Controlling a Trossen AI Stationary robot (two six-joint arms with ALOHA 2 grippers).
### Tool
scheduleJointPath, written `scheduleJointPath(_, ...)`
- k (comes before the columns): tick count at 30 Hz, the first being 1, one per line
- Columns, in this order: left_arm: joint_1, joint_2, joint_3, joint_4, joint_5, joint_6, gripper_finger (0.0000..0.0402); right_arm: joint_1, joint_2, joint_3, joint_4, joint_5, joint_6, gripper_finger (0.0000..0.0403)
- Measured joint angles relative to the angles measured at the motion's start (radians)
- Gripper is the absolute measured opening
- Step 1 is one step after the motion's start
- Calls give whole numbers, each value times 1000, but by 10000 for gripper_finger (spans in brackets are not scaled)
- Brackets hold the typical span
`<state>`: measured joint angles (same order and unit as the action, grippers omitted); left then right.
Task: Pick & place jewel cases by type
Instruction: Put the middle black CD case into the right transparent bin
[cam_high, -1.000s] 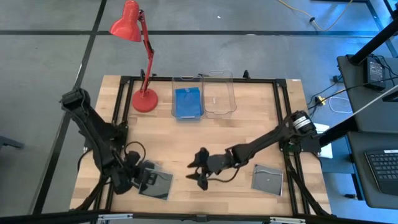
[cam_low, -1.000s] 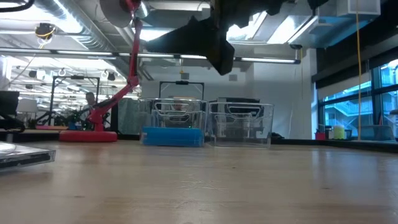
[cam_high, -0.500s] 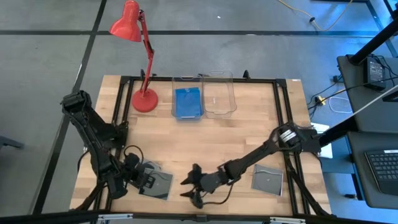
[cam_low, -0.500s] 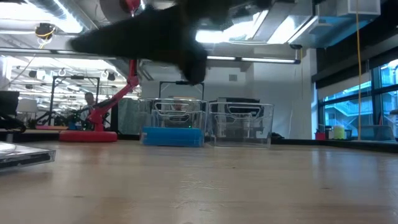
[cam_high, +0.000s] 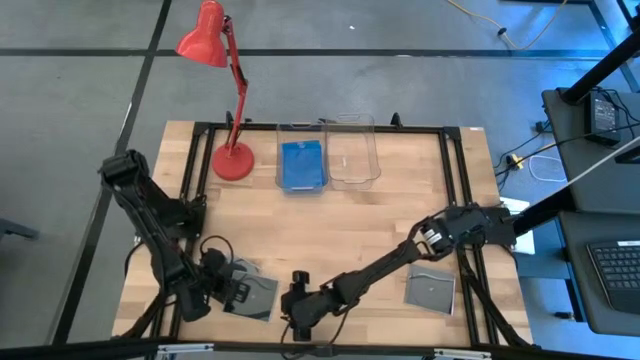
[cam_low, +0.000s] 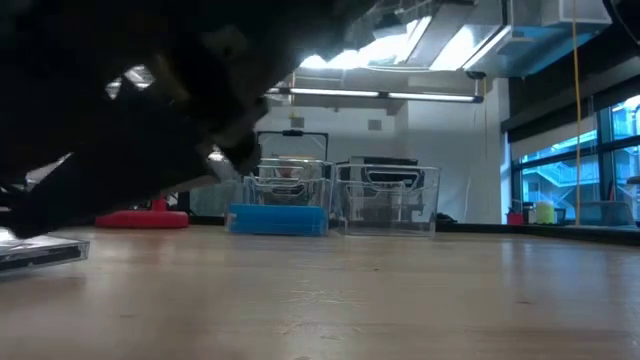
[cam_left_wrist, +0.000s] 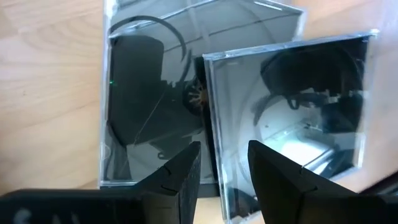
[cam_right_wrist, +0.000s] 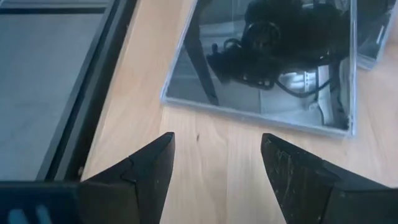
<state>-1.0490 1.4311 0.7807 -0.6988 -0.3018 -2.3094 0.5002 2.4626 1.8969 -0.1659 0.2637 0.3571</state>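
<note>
Right arm has swung across the near side of the surface (cam_high: 340, 215) since the earlier frame, from mid-table toward the near-left corner; left arm barely shifted.

High view: right gripper (cam_high: 298, 312) sits at the near edge, just beside the grey jewel cases (cam_high: 250, 295) that lie under the left gripper (cam_high: 222, 290). A third grey jewel case (cam_high: 430, 288) lies well behind the right gripper, toward the right edge. Blue cases (cam_high: 302, 165) already rest in the left clear bin (cam_high: 280, 135); the right clear bin (cam_high: 352, 128) looks empty. Red lamp (cam_high: 215, 45) stands far off.

Low view: a dark arm fills the upper left; one grey case edge shows at the left margin. Bins in the background.

Left wrist view: left gripper (cam_left_wrist: 222, 168), fingers narrow, straddling the edge of the upper grey case, which overlaps a second one. Whether it is truly clamped I cannot tell.

Right wrist view: right gripper (cam_right_wrist: 216, 162) wide, nothing between its fingers; a grey case lies flat just ahead of the tips, apart from them.

Judgement: blue sorting looks done; grey cases are in hand. Next move calls for separating the overlapped pair, then carrying one to the empty bin.
</note>
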Motion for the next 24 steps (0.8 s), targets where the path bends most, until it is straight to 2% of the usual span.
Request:
scheduleJointPath(5,6,29,0,3,42,-1,130,-6,24,37,3,-3,1,243)
scheduleJointPath(10,6,69,-25,99,58,-1,129,-6,25,39,13,-3,4,243)
scheduleJointPath(18,6,102,-38,196,13,-2,128,-6,25,39,-7,-56,7,243)
scheduleJointPath(24,6,103,-39,206,7,0,128,-6,25,39,-123,-57,31,243)
